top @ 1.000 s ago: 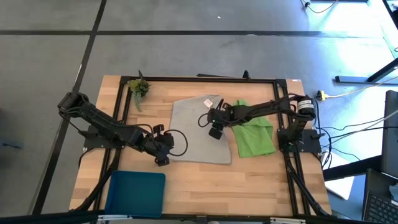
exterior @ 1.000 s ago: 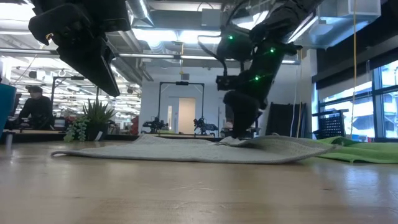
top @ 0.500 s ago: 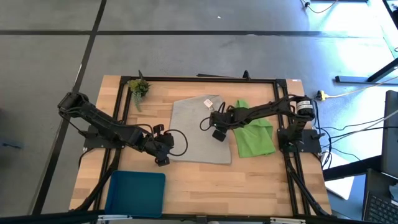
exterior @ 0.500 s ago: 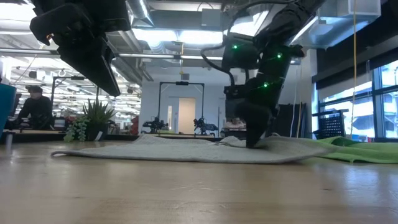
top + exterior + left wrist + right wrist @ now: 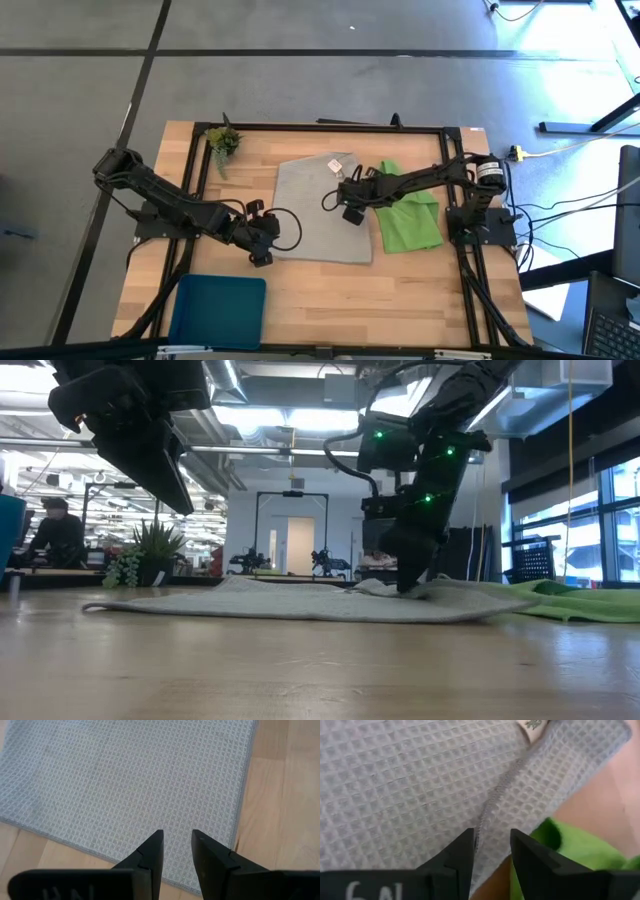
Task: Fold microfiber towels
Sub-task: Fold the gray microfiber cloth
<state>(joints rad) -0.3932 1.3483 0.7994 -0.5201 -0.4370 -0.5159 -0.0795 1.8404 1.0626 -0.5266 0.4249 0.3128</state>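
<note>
Pressing down on the grey towel's (image 5: 320, 208) folded far-right corner, the right claw (image 5: 351, 214) stands part open, gripping nothing yet. Near-left corner: left claw (image 5: 262, 258) hovers, narrowly parted, empty. Green towel (image 5: 408, 215) waits right. Next: pinch and carry the corner across.

No fully legible text or numbers; a small white label on the grey towel, partly readable markings on the right gripper.

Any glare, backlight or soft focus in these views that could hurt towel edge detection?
High view: bluish glare on the floor at upper right; grey towel and green towel evenly lit. Low view: bright ceiling lights backlight the arms into silhouettes; foreground table blurred. Left wrist view: weave and hem crisp. Right wrist view: right gripper very close to the cloth, folded hem readable, green towel soft.
</note>
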